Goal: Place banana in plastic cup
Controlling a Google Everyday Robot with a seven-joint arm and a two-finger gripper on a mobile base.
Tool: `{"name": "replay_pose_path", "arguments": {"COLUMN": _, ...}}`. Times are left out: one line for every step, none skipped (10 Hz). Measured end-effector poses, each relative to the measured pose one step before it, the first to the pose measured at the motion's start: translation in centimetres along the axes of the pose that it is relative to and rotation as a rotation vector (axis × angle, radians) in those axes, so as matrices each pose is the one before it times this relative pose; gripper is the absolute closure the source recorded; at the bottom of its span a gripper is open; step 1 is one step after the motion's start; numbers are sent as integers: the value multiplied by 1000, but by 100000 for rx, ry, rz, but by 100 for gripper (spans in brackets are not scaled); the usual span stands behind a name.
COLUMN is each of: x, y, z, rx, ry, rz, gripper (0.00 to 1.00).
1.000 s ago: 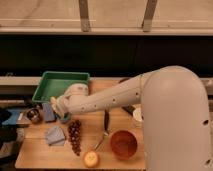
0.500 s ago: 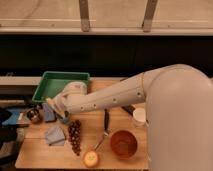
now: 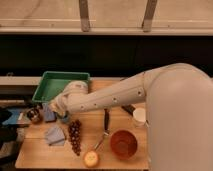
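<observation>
My gripper (image 3: 54,107) is at the left of the wooden table (image 3: 35,155), just in front of the green tray (image 3: 59,83), at the end of the white arm reaching in from the right. I see no banana; the gripper and wrist cover that spot. A small bluish round thing (image 3: 65,118), possibly the plastic cup, peeks out just below the wrist. A boxy blue-grey block (image 3: 48,114) stands right beside the gripper.
A grape bunch (image 3: 75,135) and a blue cloth (image 3: 55,135) lie in front of the gripper. A round yellow-orange fruit (image 3: 91,159), a brown bowl (image 3: 123,143), a white cup (image 3: 139,116), a dark utensil (image 3: 106,123) and a small metal bowl (image 3: 34,115) are also there.
The arm has risen slightly over the left part of the table. The objects on the table have not moved.
</observation>
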Motion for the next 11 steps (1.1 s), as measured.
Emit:
{"name": "replay_pose_path", "arguments": {"x": -30, "y": -24, "z": -37, "rx": 110, "ry": 351, "rz": 161, "gripper": 21}}
{"name": "replay_pose_path", "arguments": {"x": 14, "y": -229, "z": -361, "rx": 1119, "ry": 338, "rz": 64, "gripper": 21}}
{"name": "replay_pose_path", "arguments": {"x": 40, "y": -407, "z": -1040, "rx": 2846, "ry": 382, "rz": 615, "gripper": 21}}
{"name": "replay_pose_path", "arguments": {"x": 54, "y": -489, "z": -1357, "rx": 3147, "ry": 487, "rz": 695, "gripper": 21}}
{"name": "replay_pose_path", "arguments": {"x": 293, "y": -713, "z": -1232, "rx": 3301, "ry": 986, "rz": 1111, "gripper": 21}}
{"name": "replay_pose_path", "arguments": {"x": 396, "y": -1023, "z": -1644, "rx": 4364, "ry": 1204, "rz": 1956, "gripper": 21}}
{"name": "replay_pose_path", "arguments": {"x": 760, "y": -1451, "z": -1915, "rx": 4864, "ry": 1161, "rz": 2867, "gripper": 21}}
{"name": "replay_pose_path", "arguments": {"x": 667, "y": -1012, "z": -1138, "rx": 2838, "ry": 694, "rz": 2149, "gripper": 21}}
{"name": "replay_pose_path", "arguments": {"x": 827, "y": -1299, "z": -1212, "rx": 3105, "ry": 606, "rz": 2621, "gripper": 21}}
{"name": "replay_pose_path", "arguments": {"x": 8, "y": 153, "z": 7, "rx": -175, "ry": 64, "rz": -69, "gripper": 21}}
{"name": "replay_pose_path", "arguments": {"x": -27, "y": 152, "z": 56, "rx": -219, "ry": 23, "rz": -175, "gripper": 21}}
